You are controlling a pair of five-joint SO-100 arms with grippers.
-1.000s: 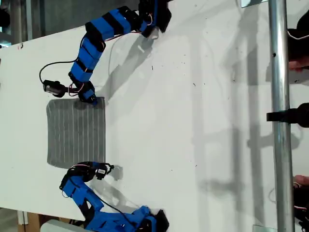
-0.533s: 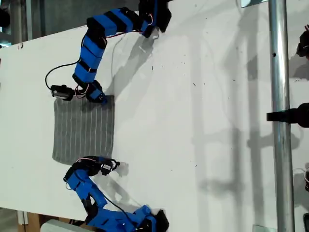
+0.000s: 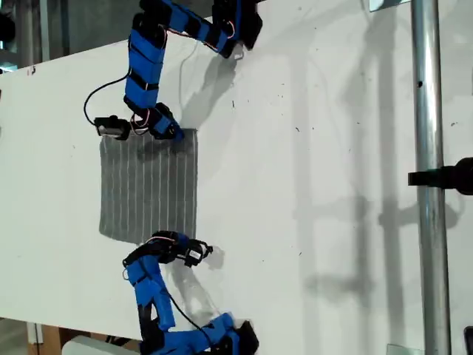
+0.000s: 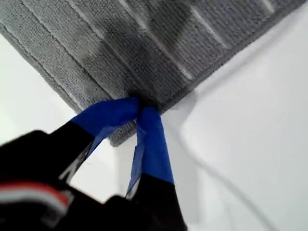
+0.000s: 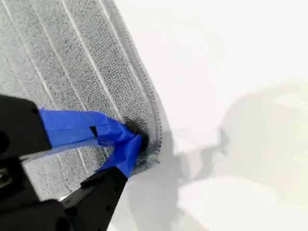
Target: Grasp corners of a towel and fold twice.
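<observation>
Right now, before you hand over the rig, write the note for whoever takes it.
My first end effector: shut on one towel corner.
My second end effector: shut on another corner.
The towel lies flat on the white table. The gripped corners are the two on the exterior view's right.
Done: both corners grasped.
Left: lift and fold over. I cannot tell whether one fold is already made.
</observation>
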